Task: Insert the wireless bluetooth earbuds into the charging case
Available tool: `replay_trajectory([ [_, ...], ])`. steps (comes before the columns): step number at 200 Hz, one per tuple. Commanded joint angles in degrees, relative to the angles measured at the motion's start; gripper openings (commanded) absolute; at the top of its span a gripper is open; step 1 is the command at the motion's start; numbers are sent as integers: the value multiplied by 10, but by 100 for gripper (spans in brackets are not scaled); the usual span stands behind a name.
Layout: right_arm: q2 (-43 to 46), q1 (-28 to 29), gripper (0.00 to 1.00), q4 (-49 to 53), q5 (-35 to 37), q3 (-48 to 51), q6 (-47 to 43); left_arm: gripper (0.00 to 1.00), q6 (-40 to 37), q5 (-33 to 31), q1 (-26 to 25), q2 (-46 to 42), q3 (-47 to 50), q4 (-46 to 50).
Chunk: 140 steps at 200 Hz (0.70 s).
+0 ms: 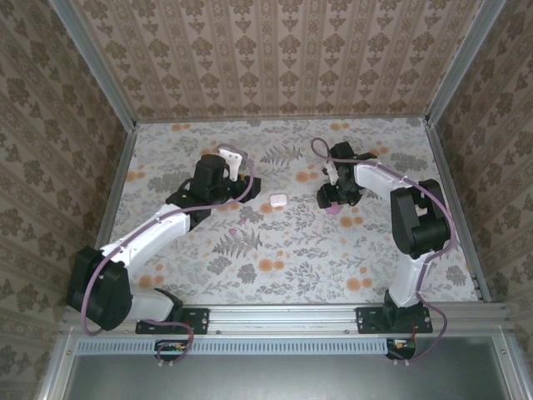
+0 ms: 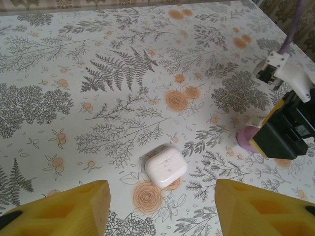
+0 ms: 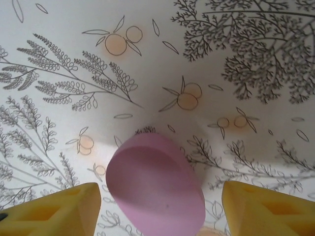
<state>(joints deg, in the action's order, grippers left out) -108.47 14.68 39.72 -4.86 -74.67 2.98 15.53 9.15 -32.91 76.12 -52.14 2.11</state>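
Now, top view. Both arm bases sit on the aluminium rail (image 1: 283, 317) at 6 o'clock of the table (image 1: 250, 275), which carries a fern-and-orange-flower cloth. The left arm runs from 7 o'clock up toward mid-table. The right arm rises at 5 o'clock and bends back toward centre.

White charging case (image 1: 278, 199): lies flat near table centre, lid shut, touching neither gripper.

Left gripper (image 2: 160, 196): at 9 to 10 o'clock of the case, near it. In its wrist view the yellow fingers (image 2: 74, 206) stand apart with nothing between them. The case lies on the cloth at 12 o'clock, just beyond the tips and centred on the gap.

Right gripper (image 3: 162, 196): at 3 o'clock of the case, apart from it. Jaws apart, one on either side of a pink oval pebble (image 3: 155, 182) that lies on the cloth. In its wrist view, bare cloth shows between the pebble and the finger (image 3: 266, 206) at the frame's 4 o'clock. The other finger is just beside the pebble; contact cannot be told. No clamping seen.

In the left wrist view the pebble pokes out beneath the right gripper, at 2 o'clock of the case.

Earbuds: too small to make out against the print; place cannot be told.

Far: wallpapered walls (image 1: 275, 58) close the table at 9, 12 and 3 o'clock.
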Motion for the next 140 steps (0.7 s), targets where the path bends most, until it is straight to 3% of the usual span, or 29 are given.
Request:
replay_trajectory([
  [1,-21,3,65,21,18,-15,-20,59,-16,5,0,1,5,-21],
  [83,-45,5,49,28,12,-24,-27,59,-11,17,1,11,5,-26],
  [140,1,6,40,23,5,-9,-9,59,-9,24,0,15,6,-33],
])
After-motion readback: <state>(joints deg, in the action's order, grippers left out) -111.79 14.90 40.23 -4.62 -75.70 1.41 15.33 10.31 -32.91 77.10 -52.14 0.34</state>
